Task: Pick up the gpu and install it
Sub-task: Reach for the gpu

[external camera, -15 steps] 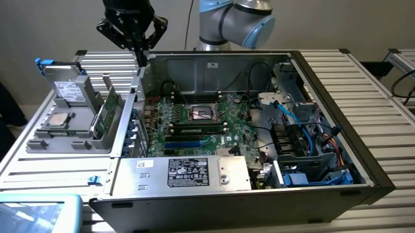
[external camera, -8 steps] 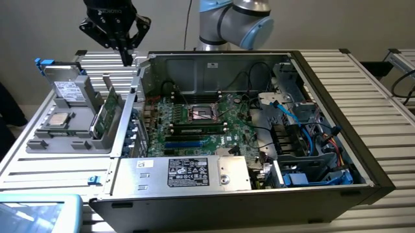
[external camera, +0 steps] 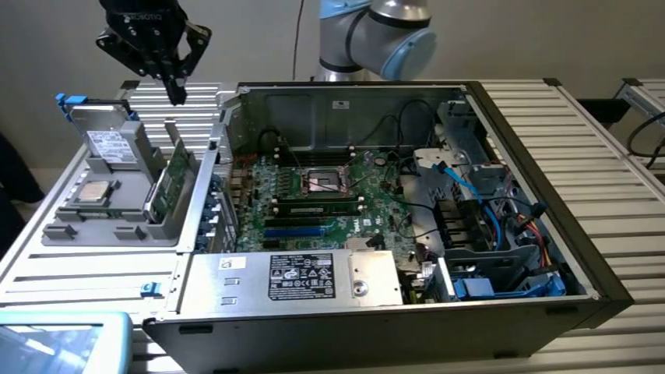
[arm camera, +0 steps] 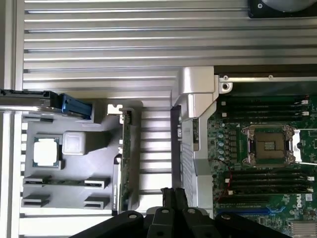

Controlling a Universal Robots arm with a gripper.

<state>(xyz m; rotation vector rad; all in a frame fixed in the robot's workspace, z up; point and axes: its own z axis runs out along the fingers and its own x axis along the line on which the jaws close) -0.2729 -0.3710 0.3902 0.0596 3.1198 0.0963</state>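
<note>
The gpu [external camera: 170, 185] is a green circuit card standing on its edge in a slot of the grey holder [external camera: 93, 226], at the exterior view's left, beside the open computer case [external camera: 519, 148]. In the wrist view the gpu [arm camera: 124, 163] appears edge-on, as a thin green strip with a silver bracket end. My gripper [external camera: 176, 96] hangs well above the holder's far end, fingers pointing down and shut with nothing between them. In the wrist view the gripper [arm camera: 173, 193] has its black fingers pressed together, over the gap between the gpu and the case wall.
The holder also carries a silver drive with a white label [external camera: 107, 146] and a square processor chip [external camera: 96, 192]. Inside the case lie the motherboard [external camera: 311, 191] with its socket [arm camera: 270, 145] and a power supply [external camera: 301, 276]. A blue-framed screen [external camera: 58, 343] sits at the near corner.
</note>
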